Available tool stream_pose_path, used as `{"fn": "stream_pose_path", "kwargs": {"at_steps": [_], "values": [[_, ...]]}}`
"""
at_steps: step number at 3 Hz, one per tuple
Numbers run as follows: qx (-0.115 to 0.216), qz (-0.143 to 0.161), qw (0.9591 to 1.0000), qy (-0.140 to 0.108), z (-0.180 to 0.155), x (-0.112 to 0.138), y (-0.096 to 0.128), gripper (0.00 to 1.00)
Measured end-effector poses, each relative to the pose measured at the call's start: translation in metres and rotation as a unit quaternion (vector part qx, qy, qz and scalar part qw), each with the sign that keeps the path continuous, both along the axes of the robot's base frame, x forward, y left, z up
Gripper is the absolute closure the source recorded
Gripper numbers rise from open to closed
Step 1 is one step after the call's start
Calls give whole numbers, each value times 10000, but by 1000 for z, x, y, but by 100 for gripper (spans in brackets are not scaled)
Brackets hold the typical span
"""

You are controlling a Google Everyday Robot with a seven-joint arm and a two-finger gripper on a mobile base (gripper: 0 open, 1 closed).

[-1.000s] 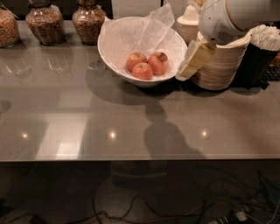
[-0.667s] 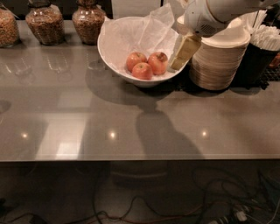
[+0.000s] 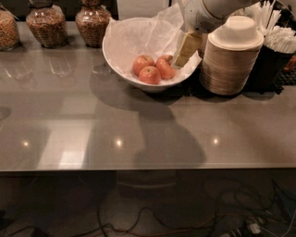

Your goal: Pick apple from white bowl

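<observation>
The white bowl (image 3: 116, 65) stands at the back middle of the grey counter, lined with crinkled white tissue paper (image 3: 138, 36). Three reddish apples lie in it: one at the left (image 3: 142, 62), one at the front (image 3: 150, 75), one at the right (image 3: 164, 67). My gripper (image 3: 184, 52) reaches down from the upper right over the bowl's right side. Its beige finger (image 3: 187, 47) points down-left, with its tip just right of the right apple. The white arm (image 3: 208, 13) is above it.
A tall stack of beige disposable bowls (image 3: 232, 60) stands just right of the white bowl. A dark holder with white utensils (image 3: 276, 42) is further right. Three glass jars of grains (image 3: 45, 24) line the back left. Cables lie under the counter (image 3: 138, 134).
My gripper has moved left from in front of the stacked beige bowls to over the white bowl's right side, close to the apples. The apples have not moved.
</observation>
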State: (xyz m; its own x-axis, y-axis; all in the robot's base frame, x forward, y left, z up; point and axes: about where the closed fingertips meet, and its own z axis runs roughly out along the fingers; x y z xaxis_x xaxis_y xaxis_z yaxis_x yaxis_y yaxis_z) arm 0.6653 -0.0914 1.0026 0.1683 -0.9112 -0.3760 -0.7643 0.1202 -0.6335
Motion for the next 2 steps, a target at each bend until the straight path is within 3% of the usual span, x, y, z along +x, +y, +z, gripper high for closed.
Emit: {"fn": "stream_pose_path", "kwargs": {"at_steps": [2], "values": [[-174,153,9994,-262,-9,18,1,0]]}}
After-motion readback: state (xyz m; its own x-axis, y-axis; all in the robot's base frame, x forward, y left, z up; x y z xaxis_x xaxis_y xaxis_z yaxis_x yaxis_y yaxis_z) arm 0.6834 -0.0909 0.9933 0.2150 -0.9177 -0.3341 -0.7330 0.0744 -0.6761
